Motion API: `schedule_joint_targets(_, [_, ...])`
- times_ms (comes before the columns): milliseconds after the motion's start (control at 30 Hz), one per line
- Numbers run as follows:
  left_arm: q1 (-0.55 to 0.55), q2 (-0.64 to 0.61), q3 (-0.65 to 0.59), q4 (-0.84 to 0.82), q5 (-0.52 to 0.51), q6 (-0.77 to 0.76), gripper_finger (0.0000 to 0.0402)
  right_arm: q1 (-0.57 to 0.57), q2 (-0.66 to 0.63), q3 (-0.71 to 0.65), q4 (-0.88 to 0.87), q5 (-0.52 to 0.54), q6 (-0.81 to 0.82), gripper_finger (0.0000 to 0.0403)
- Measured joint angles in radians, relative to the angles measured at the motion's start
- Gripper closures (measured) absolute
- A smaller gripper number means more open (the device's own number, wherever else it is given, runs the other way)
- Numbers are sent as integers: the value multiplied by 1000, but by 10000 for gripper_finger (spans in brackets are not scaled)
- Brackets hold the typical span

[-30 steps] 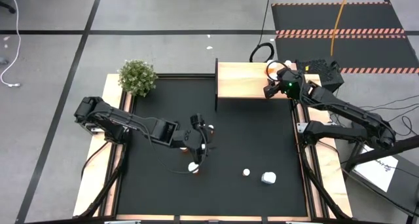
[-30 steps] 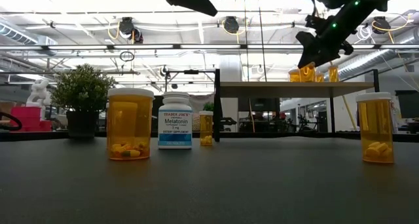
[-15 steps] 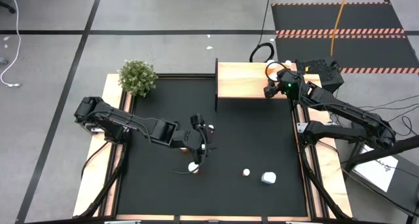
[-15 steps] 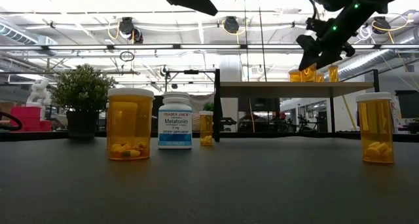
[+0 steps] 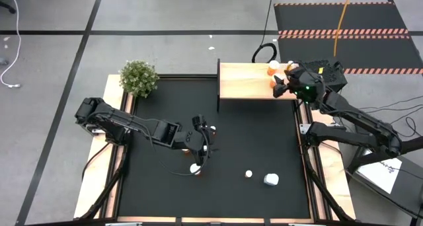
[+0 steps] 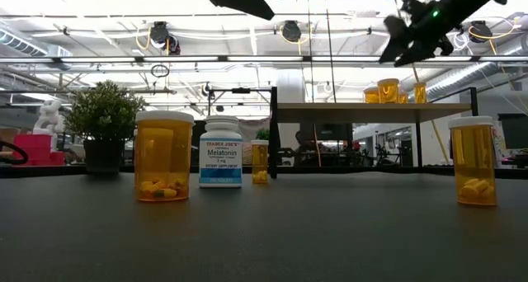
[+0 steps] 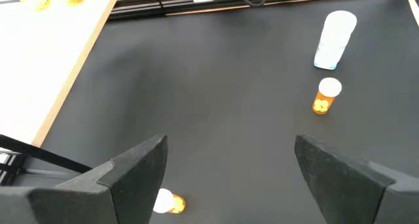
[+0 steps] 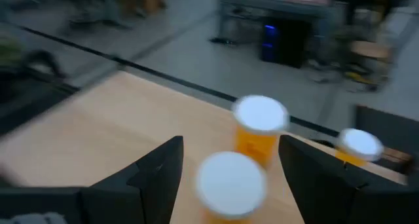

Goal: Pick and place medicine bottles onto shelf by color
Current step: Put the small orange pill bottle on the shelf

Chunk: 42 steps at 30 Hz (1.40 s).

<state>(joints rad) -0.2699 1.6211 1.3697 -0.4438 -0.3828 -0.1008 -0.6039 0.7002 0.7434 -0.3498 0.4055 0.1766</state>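
Right tool (image 5: 280,86), spread, hangs above 3 orange bottles (image 6: 388,91) on the shelf (image 5: 244,80).

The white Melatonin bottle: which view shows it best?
The low view: the Melatonin bottle stands upright with its blue label readable, between two amber bottles. The high view shows it mostly hidden by the left gripper. The left wrist view shows it small and far off. The right wrist view misses it.
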Motion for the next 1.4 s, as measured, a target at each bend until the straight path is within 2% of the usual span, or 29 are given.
schedule_joint_targets(267, [0, 0, 0, -2, 0, 21, 66, 150, -72, 1, -6, -146, 56, 156])
schedule_joint_targets(500, [5, 0, 0, -74, 0, 47, 66, 326, -57, 1, 0, -145, 66, 156])
schedule_joint_targets(800, [16, 0, 0, -194, -11, -52, 66, 473, -6, 1, 77, -145, 13, 156])
schedule_joint_targets(1200, [6, 0, -176, -184, -10, -117, 66, 541, 30, 1, 200, -146, -72, 156])
schedule_joint_targets(1400, [6, 0, -185, -156, -10, -117, 66, 541, 30, 1, 286, -146, -116, 156])
